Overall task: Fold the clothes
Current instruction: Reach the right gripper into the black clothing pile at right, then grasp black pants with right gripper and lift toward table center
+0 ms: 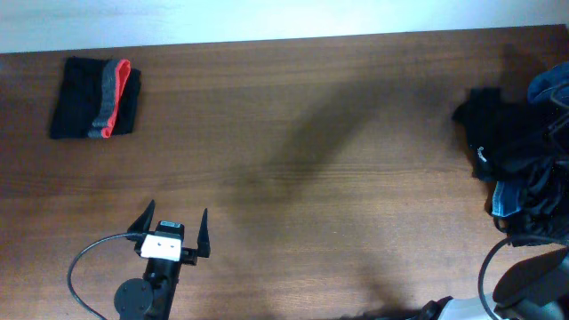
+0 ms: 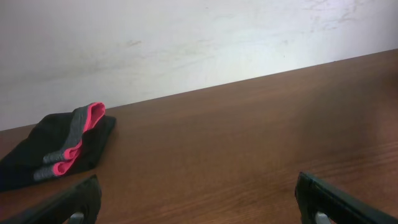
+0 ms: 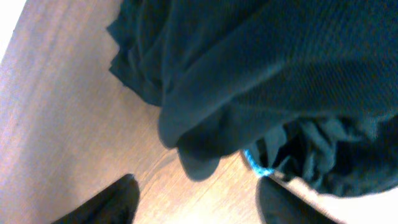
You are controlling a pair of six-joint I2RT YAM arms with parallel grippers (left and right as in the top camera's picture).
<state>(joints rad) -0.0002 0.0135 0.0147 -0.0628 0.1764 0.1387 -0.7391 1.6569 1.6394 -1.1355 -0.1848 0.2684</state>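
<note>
Wooden counter (image 1: 311,133) stretches ahead. A folded garment (image 1: 96,98) lies well beyond my left jaws, which gape wide and empty. My right jaws, also wide, hover just before the unfolded pile (image 1: 507,142). Next, I judge, comes pinching one piece free.

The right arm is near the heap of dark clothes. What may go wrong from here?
1. The heap mixes black and blue pieces; the open right gripper, close to it, may pinch several layers and lift more than one garment.
2. The heap runs past the overhead view's right edge, so a pull might drag unseen cloth along.
</note>
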